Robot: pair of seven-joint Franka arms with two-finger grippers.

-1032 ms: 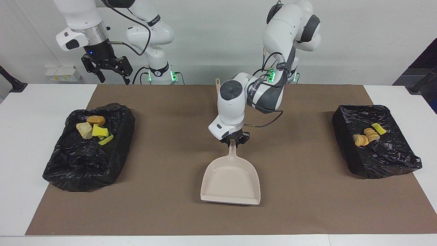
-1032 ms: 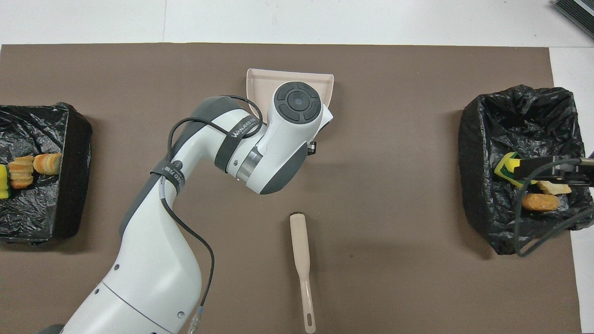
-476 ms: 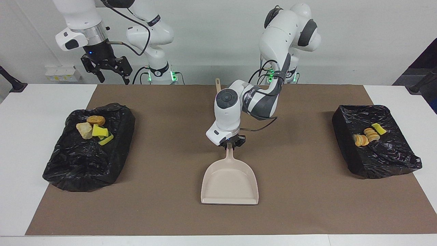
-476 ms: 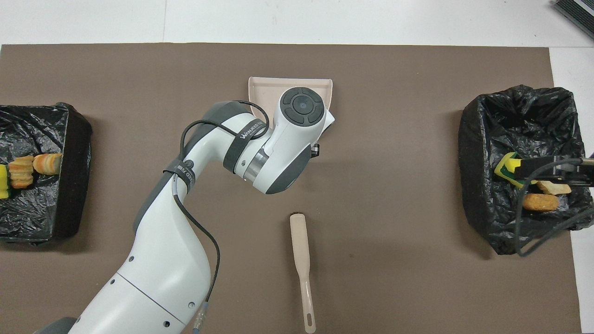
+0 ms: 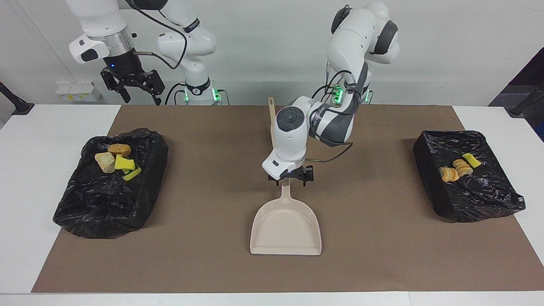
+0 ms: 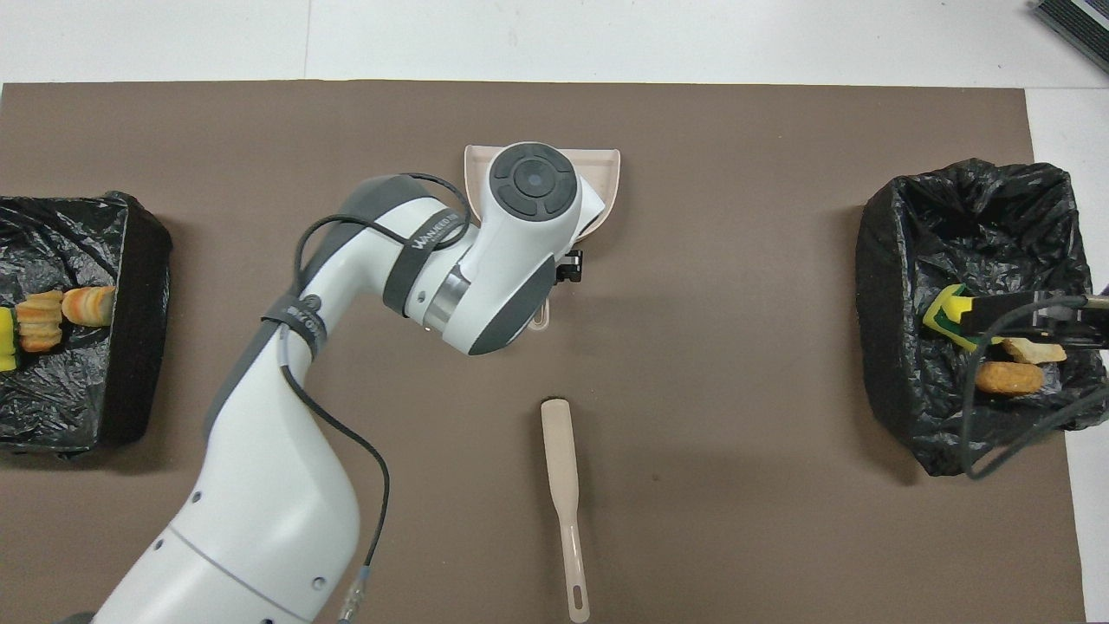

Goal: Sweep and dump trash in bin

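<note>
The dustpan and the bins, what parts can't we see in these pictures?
- Dustpan: in the overhead view the left arm covers most of it, handle too.
- Bin at the left arm's end: overhead view's edge cuts it off, along with some trash.
- Scraper: in the facing view the left arm hides its lower part.
- Right gripper: overhead view shows only dark tips.

The only lettering that shows is white print on the dark straps wrapped around the left arm (image 6: 286,485) in the overhead view. The strap near the wrist (image 6: 422,245) carries a word in capitals that seems to begin "WANJEED", with smaller characters too fine to read. A second strap lower down (image 6: 295,314) has print that cannot be made out.
</note>
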